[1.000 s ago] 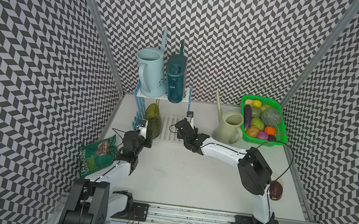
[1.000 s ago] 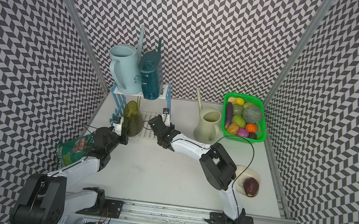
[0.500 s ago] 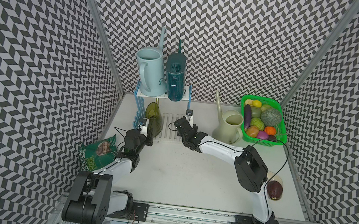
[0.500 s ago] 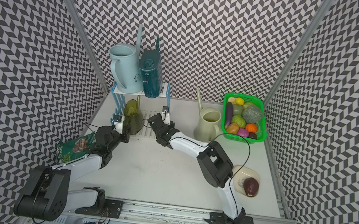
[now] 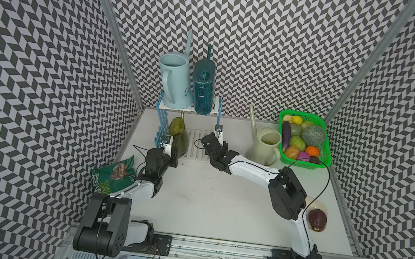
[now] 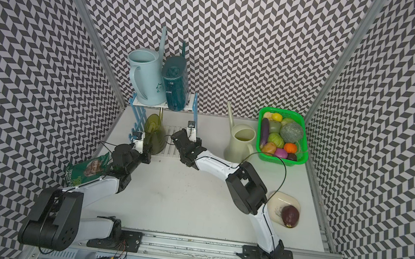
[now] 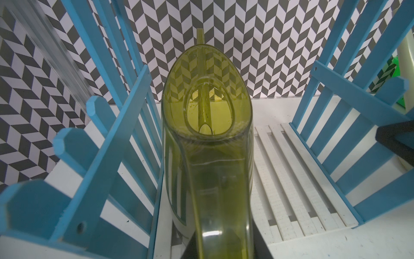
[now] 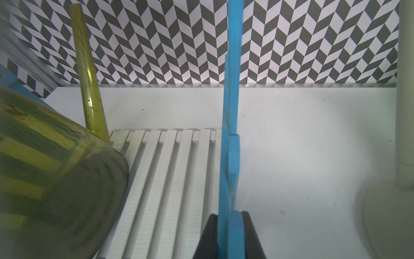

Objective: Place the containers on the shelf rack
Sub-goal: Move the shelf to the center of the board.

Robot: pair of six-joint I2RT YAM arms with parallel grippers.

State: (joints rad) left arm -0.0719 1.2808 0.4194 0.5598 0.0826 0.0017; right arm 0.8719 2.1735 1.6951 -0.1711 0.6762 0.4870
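Left wrist: left gripper (image 7: 220,251) holds olive-green watering can (image 7: 207,125) by its handle, spout dead ahead; right gripper (image 8: 230,233) pinches shelf rack (image 8: 231,112) frame.

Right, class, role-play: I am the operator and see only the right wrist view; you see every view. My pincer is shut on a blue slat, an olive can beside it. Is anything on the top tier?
Observer: The light blue watering can and the dark teal watering can stand on the top tier of the shelf rack.
Operator: Who holds the olive one?
Observer: The left pincer is shut on the handle of the olive-green watering can, at the lower tier.
Operator: And the cream one?
Observer: The cream watering can stands on the table beside the green basket of vegetables.
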